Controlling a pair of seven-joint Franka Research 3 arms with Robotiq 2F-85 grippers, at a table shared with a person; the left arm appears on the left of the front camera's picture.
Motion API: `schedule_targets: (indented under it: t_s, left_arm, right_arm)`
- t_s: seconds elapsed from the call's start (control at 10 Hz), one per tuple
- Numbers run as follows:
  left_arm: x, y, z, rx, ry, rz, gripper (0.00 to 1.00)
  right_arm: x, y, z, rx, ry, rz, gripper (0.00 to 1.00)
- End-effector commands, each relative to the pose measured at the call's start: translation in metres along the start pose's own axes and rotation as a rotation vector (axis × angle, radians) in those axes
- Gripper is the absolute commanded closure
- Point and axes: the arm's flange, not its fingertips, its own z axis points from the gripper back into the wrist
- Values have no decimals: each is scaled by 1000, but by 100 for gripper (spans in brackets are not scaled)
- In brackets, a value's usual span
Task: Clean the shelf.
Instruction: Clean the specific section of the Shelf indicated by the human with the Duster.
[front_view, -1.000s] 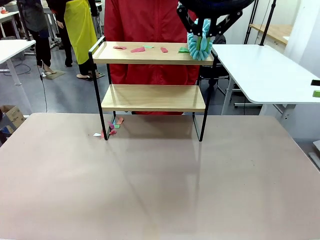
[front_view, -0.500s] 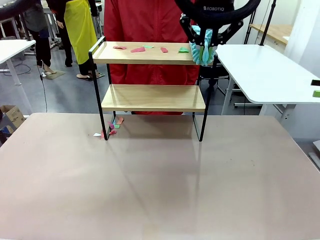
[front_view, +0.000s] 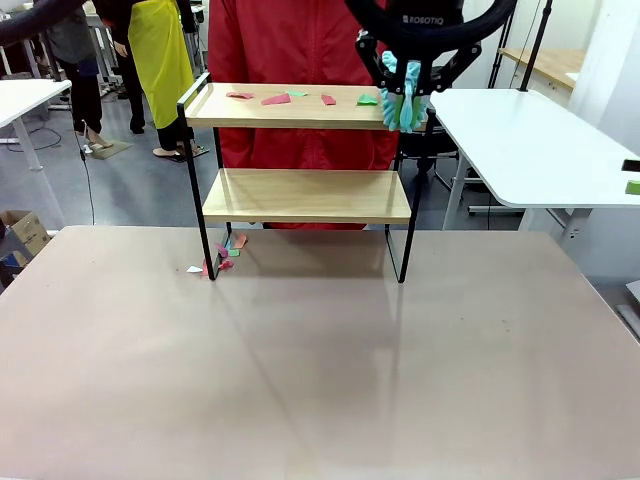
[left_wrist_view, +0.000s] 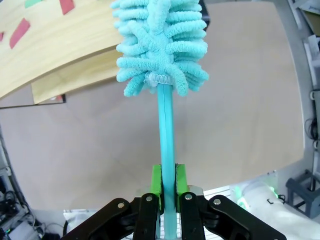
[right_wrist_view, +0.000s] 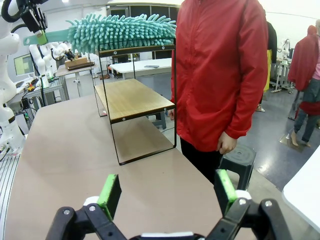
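Front view: beige table (front_view: 320, 380), scrap-strewn shelf (front_view: 305, 195), workshop behind; left gripper (left_wrist_view: 167, 181) tight around duster (left_wrist_view: 160, 45), right gripper (right_wrist_view: 167, 192) agape.

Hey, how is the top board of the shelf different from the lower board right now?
The top board carries loose red and green paper scraps; the lower board looks bare. The fluffy blue duster, gripped by the left claw, is at the top board's right end; no tool is at the lower board. Both are light wooden boards of like width.
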Motion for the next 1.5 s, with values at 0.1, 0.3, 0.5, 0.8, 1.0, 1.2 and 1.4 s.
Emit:
schedule_targets:
  t_s: [0.1,0.3,0.5,0.8,1.0,1.2,1.4]
  left_arm:
    - [-3,24,-3,8,48,70,87]
    - [-7,41,-3,16,62,105,87]
    - [-9,63,-2,24,73,139,87]
    - [-13,94,-6,40,107,170,87]
    - [-14,121,-9,72,121,180,87]
    - [-17,145,-12,100,132,198,87]
    - [-20,168,-14,133,145,227,87]
  right_arm:
    - [4,1,-2,2,1,7,0]
    - [4,1,-2,2,1,7,0]
    - [4,1,-2,2,1,7,0]
    - [4,1,-2,2,1,7,0]
    - [4,1,-2,2,1,7,0]
    - [4,1,-2,2,1,7,0]
    - [4,1,-2,2,1,7,0]
